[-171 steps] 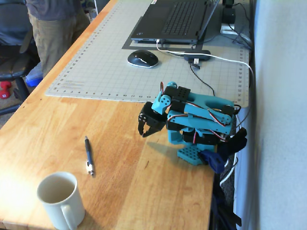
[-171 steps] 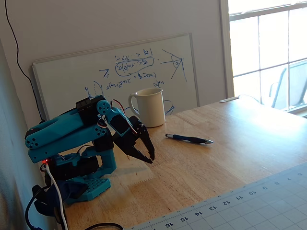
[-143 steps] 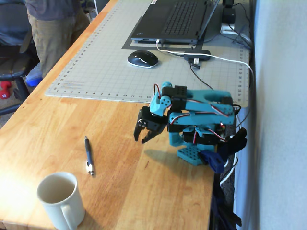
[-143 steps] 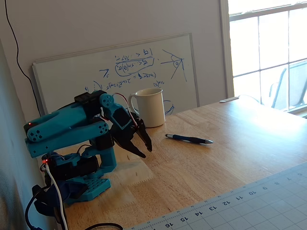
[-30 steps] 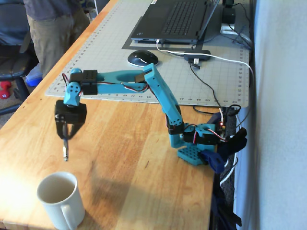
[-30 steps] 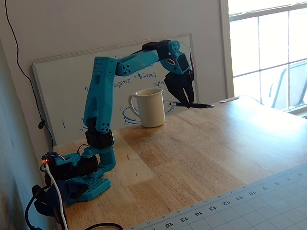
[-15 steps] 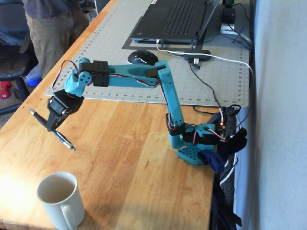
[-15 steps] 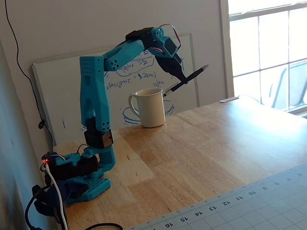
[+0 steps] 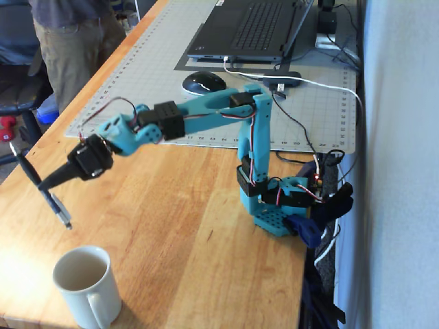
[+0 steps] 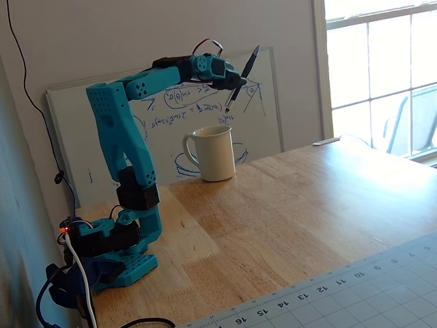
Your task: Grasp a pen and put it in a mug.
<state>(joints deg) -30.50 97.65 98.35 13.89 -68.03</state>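
The dark pen [image 9: 42, 188] hangs in the air, tilted, with its silvery end pointing down. My gripper [image 9: 46, 184] is shut on the pen near its middle. It holds the pen above the wooden table, up and to the left of the mug [image 9: 86, 288] in a fixed view. The cream-white mug stands upright near the table's front edge, its handle toward the right. In another fixed view the gripper [image 10: 237, 80] holds the pen [image 10: 242, 76] above and just right of the mug [image 10: 214, 154], the lower tip a little above the rim.
A grey cutting mat [image 9: 171, 68] carries a laptop [image 9: 250, 27] and a black mouse [image 9: 203, 82] behind the arm. The arm's base [image 9: 278, 216] sits at the table's right edge with cables. A person [image 9: 68, 34] stands at the far left. A whiteboard [image 10: 171, 116] leans behind the mug.
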